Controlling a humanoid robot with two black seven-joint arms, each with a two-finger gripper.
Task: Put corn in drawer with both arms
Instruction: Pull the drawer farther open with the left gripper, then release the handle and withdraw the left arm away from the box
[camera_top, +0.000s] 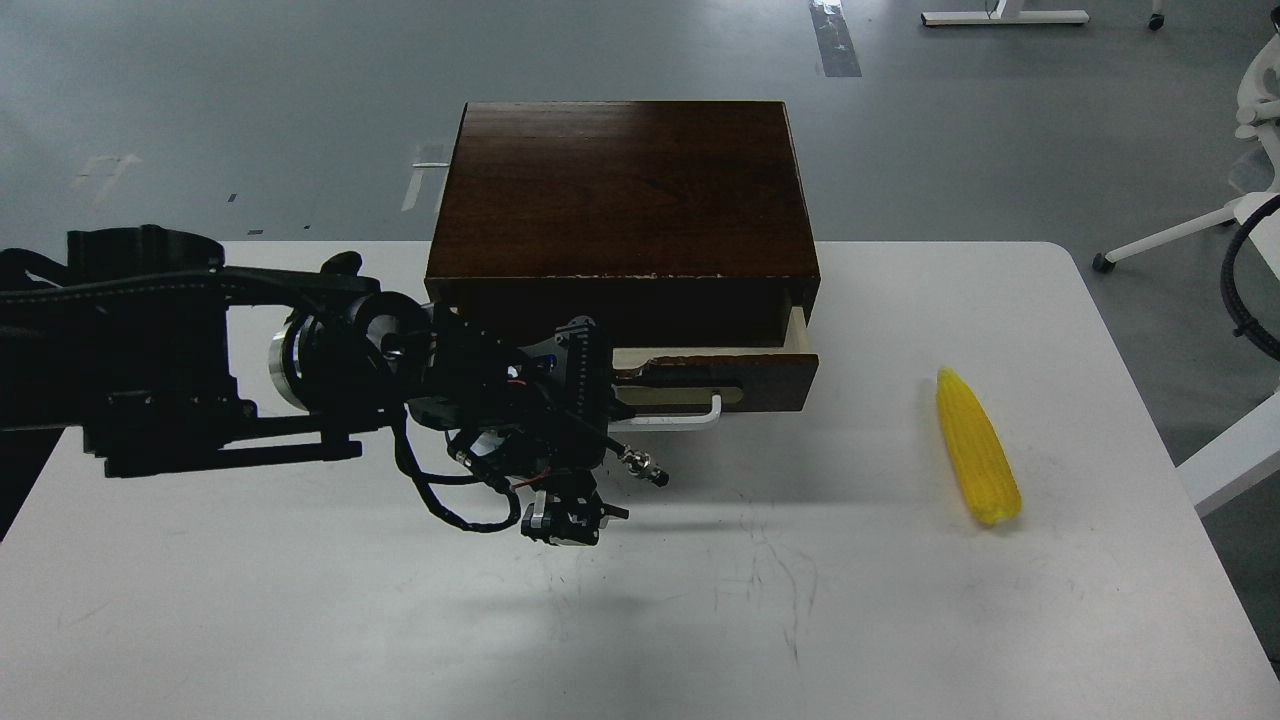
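Drawer-opening step in hand; corn not yet fetched.

Table (300, 620); wooden box (620, 190); drawer (770, 372) pulled out slightly; our left arm (200, 350), its gripper (572, 522) before the white handle (690, 418), jaw state we cannot tell; corn (978, 448) lying well right, untouched. Next: we judge, draw it wider.

I am looking through one camera only, on my head, facing forward and down across the table (850, 600). It is sitting high and fairly near: the box (620, 190) is filling the upper middle, floor is showing beyond, and my left arm (180, 350) is coming in from the left edge.
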